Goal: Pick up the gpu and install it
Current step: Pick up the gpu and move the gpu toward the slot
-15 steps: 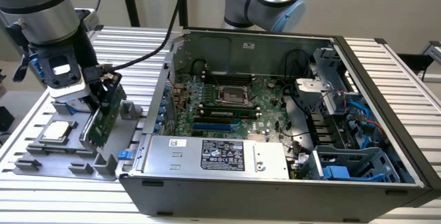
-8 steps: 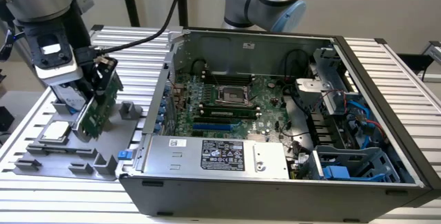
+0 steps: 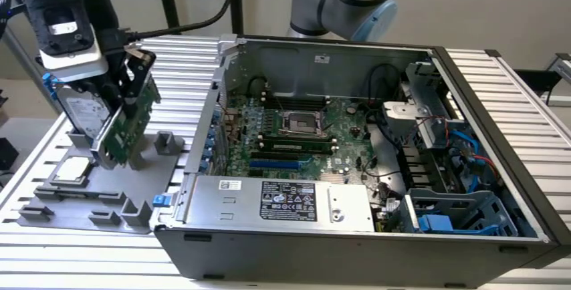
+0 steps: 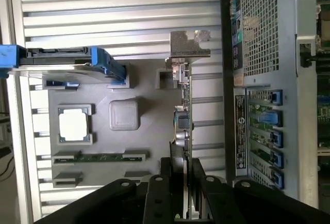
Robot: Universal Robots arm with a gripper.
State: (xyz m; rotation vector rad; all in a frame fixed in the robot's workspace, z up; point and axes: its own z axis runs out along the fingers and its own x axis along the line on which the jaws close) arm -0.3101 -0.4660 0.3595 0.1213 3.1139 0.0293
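The gpu (image 3: 120, 136), a thin green card with a silver end bracket (image 4: 188, 46), stands on edge at the exterior view's left, over the grey holder tray (image 3: 98, 196). My gripper (image 3: 127, 106) reaches down from above and is shut on the card's upper edge. In the wrist view the gpu (image 4: 183, 95) runs edge-on away from my gripper (image 4: 184, 171), with black fingers (image 4: 170, 175) pressed on both faces. Whether the card's lower edge touches the tray (image 4: 149, 131) I cannot tell. The open computer case (image 3: 312, 56) lies at the exterior view's right, its motherboard (image 3: 303, 136) exposed.
A silver hard drive (image 3: 80, 113) with blue rails (image 4: 111, 64) stands right behind the card. The square CPU (image 3: 71, 170) and a memory stick (image 4: 100, 157) rest in the tray. The case's rear panel (image 4: 258, 28) is close beside the card. The power supply (image 3: 277, 203) sits at the case's rear end.
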